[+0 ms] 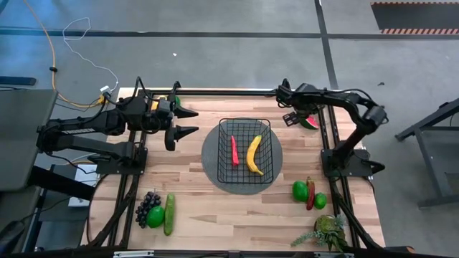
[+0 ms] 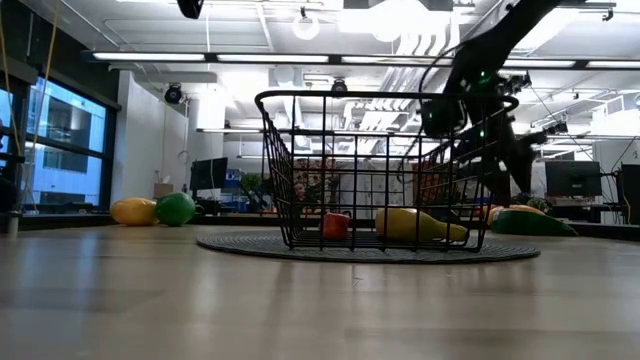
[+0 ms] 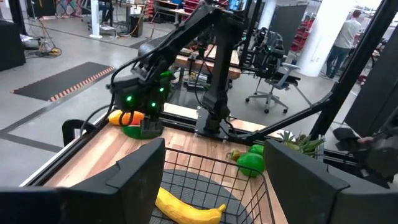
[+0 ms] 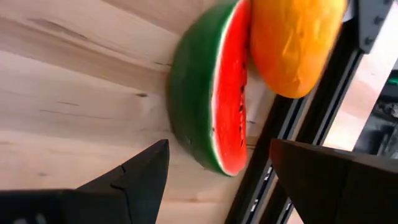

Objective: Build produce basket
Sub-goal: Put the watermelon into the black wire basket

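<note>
The right gripper [image 1: 292,118] hangs at the far right corner of the table with its two dark fingers [image 4: 134,180] spread apart and holding nothing, poised just above the red-fleshed, green-rinded toy watermelon slice [image 4: 211,93], which lies on the light wooden tabletop [image 1: 215,208] touching a round orange toy fruit [image 4: 295,43] against the black frame rail. Toward the middle of the table, the black wire-mesh rectangular basket [image 1: 264,132] stands on a dark grey round woven mat [image 1: 211,168]; inside it lie a slim red toy chili [image 1: 234,151] and, just to its right, a curved yellow toy banana [image 1: 254,155]. The left gripper [image 1: 188,122] waits at the far left, jaws open and empty, pointing toward the basket. At the near left lie a bunch of purple toy grapes [image 1: 148,204], a round green toy fruit [image 1: 155,217] and a long green toy cucumber [image 1: 170,213], close together. At the near right sit two more round green toy fruits [image 1: 300,190] with another red chili [image 1: 310,195] between them, and nearer still a leafy green plant [image 1: 326,231].
</note>
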`<control>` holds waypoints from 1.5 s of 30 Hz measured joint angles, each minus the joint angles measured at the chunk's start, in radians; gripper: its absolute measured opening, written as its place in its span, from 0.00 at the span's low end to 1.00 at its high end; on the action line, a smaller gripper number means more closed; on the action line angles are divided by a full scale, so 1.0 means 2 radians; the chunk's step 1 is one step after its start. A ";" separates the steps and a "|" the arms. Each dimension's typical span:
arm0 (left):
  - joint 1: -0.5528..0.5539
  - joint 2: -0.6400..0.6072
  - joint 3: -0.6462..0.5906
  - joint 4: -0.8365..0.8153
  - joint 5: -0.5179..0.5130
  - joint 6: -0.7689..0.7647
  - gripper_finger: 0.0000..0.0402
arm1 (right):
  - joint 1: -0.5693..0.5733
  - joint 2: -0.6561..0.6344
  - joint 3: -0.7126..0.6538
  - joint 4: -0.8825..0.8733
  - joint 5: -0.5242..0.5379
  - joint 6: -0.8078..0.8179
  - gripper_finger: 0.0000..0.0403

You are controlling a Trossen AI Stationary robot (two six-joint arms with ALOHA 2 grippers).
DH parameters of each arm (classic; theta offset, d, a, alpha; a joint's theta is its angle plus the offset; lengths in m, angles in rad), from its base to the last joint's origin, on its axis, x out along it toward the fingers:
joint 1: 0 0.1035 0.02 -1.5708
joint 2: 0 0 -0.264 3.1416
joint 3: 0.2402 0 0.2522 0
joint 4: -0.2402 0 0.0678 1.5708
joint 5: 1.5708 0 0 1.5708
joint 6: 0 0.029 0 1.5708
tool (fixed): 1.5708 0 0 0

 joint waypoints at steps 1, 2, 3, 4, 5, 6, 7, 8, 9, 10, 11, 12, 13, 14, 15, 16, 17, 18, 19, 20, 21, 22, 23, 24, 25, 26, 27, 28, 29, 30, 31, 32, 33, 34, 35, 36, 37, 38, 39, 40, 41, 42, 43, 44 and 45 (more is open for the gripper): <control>0.000 0.000 0.000 0.000 0.000 0.000 0.65 | -0.004 0.006 0.000 0.005 -0.003 -0.004 0.66; 0.000 0.000 0.000 0.000 -0.001 0.000 0.65 | -0.006 0.011 0.000 0.011 -0.006 -0.007 0.66; 0.000 0.000 0.000 0.000 -0.002 0.000 0.65 | -0.008 0.015 0.000 0.017 -0.011 -0.008 0.66; 0.000 0.000 0.000 0.000 -0.002 0.000 0.65 | -0.010 0.018 0.000 0.023 -0.013 -0.008 0.66; 0.000 0.000 0.000 0.000 -0.002 0.000 0.65 | -0.012 0.019 0.000 0.030 -0.016 -0.008 0.66; 0.000 0.000 0.000 0.000 -0.002 0.000 0.65 | -0.013 0.020 0.000 0.037 -0.020 -0.008 0.66; 0.000 0.000 0.000 0.000 -0.002 0.000 0.66 | -0.014 0.021 0.000 0.043 -0.023 -0.008 0.66; 0.000 0.000 0.000 0.000 -0.002 0.000 0.66 | -0.015 0.021 0.000 0.047 -0.024 -0.008 0.66; 0.000 0.000 0.000 0.000 -0.002 0.000 0.66 | -0.016 0.021 0.000 0.050 -0.024 -0.007 0.66; 0.000 0.000 0.000 0.000 -0.002 0.000 0.66 | -0.018 0.021 0.000 0.053 -0.024 -0.004 0.66; 0.000 0.000 0.000 0.000 -0.002 0.000 0.66 | -0.020 0.021 0.000 0.057 -0.025 -0.003 0.66; 0.000 0.000 0.000 0.000 -0.002 0.000 0.66 | -0.023 0.021 0.000 0.060 -0.027 -0.001 0.66; 0.000 0.000 0.000 0.000 -0.002 0.000 0.66 | -0.026 0.021 0.000 0.062 -0.027 0.004 0.66; 0.000 0.000 0.000 0.000 -0.002 0.000 0.66 | -0.030 0.021 0.000 0.063 -0.027 0.009 0.66; 0.000 0.000 0.000 -0.001 -0.002 0.000 0.66 | -0.032 0.022 0.000 0.065 -0.027 0.014 0.66; 0.000 0.000 0.000 -0.001 -0.002 0.000 0.66 | -0.034 0.023 0.000 0.066 -0.027 0.020 0.66; 0.000 0.000 0.000 -0.002 -0.002 0.000 0.66 | -0.037 0.024 0.000 0.067 -0.027 0.022 0.66; 0.000 0.000 0.000 -0.003 -0.002 0.000 0.66 | -0.038 0.026 0.000 0.067 -0.028 0.023 0.66; 0.000 0.000 0.000 -0.004 -0.002 0.000 0.66 | -0.039 0.029 0.000 0.069 -0.028 0.023 0.66; 0.000 0.000 0.000 -0.005 -0.002 0.000 0.66 | -0.040 0.032 0.000 0.071 -0.030 0.023 0.66; 0.000 0.000 0.000 -0.005 -0.002 0.000 0.66 | -0.040 0.035 0.000 0.072 -0.032 0.023 0.66; 0.000 0.000 0.000 -0.007 -0.002 0.000 0.66 | -0.040 0.036 0.000 0.073 -0.033 0.024 0.66; 0.000 0.000 0.000 -0.009 -0.002 0.000 0.66 | -0.040 0.038 0.000 0.075 -0.033 0.024 0.66; 0.000 0.000 0.000 -0.012 -0.002 0.000 0.66 | -0.039 0.040 0.000 0.079 -0.033 0.024 0.66; 0.000 0.000 0.000 -0.015 -0.002 0.000 0.66 | -0.039 0.042 0.000 0.082 -0.033 0.024 0.66; 0.000 0.000 0.000 -0.018 -0.002 0.000 0.66 | -0.039 0.044 0.000 0.083 -0.034 0.024 0.66; 0.000 0.000 0.000 -0.019 -0.002 0.000 0.66 | -0.039 0.045 0.000 0.084 -0.034 0.023 0.66; 0.000 0.000 0.000 -0.020 -0.002 0.000 0.66 | -0.040 0.045 0.000 0.085 -0.034 0.023 0.66; 0.000 0.000 0.000 -0.021 -0.002 0.000 0.66 | -0.040 0.046 0.000 0.085 -0.033 0.023 0.66; 0.000 0.000 0.000 -0.021 -0.002 0.000 0.66 | -0.040 0.046 0.000 0.085 -0.033 0.023 0.66; 0.000 0.000 0.000 -0.022 -0.002 0.000 0.66 | -0.040 0.046 0.000 0.085 -0.033 0.023 0.66; 0.000 0.000 0.000 -0.023 -0.002 0.000 0.66 | -0.040 0.046 0.000 0.085 -0.032 0.024 0.65; 0.000 0.000 0.000 -0.023 -0.002 0.000 0.66 | -0.041 0.046 0.000 0.084 -0.029 0.024 0.65; 0.000 0.000 0.000 -0.023 -0.002 0.000 0.66 | -0.041 0.046 0.000 0.084 -0.027 0.024 0.64; 0.000 0.000 0.000 -0.023 -0.002 0.000 0.66 | -0.042 0.046 0.000 0.083 -0.027 0.025 0.63; 0.000 0.000 0.000 -0.023 -0.002 0.000 0.66 | -0.043 0.046 0.000 0.082 -0.027 0.030 0.61; 0.000 0.000 0.000 -0.023 -0.002 0.000 0.66 | -0.044 0.046 0.000 0.082 -0.026 0.033 0.60; 0.000 0.000 0.000 -0.023 -0.002 0.000 0.66 | -0.046 0.046 0.000 0.081 -0.026 0.034 0.58; 0.000 0.000 0.000 -0.023 -0.002 0.000 0.66 | -0.047 0.046 0.000 0.081 -0.027 0.035 0.57; 0.000 0.000 0.000 -0.023 -0.002 0.000 0.66 | -0.047 0.046 0.000 0.081 -0.026 0.035 0.55; 0.000 0.000 0.000 -0.023 -0.002 0.000 0.66 | -0.047 0.046 0.000 0.081 -0.027 0.036 0.54; 0.000 0.000 0.000 -0.023 -0.002 0.000 0.66 | -0.047 0.046 0.000 0.081 -0.026 0.036 0.52; 0.000 0.000 0.000 -0.023 -0.002 0.000 0.66 | -0.047 0.046 0.000 0.081 -0.026 0.035 0.51; 0.000 0.000 0.000 -0.023 -0.002 0.000 0.66 | -0.047 0.046 0.000 0.081 -0.026 0.035 0.50; 0.000 0.000 0.000 -0.023 -0.002 0.000 0.66 | -0.047 0.046 0.000 0.081 -0.026 0.035 0.49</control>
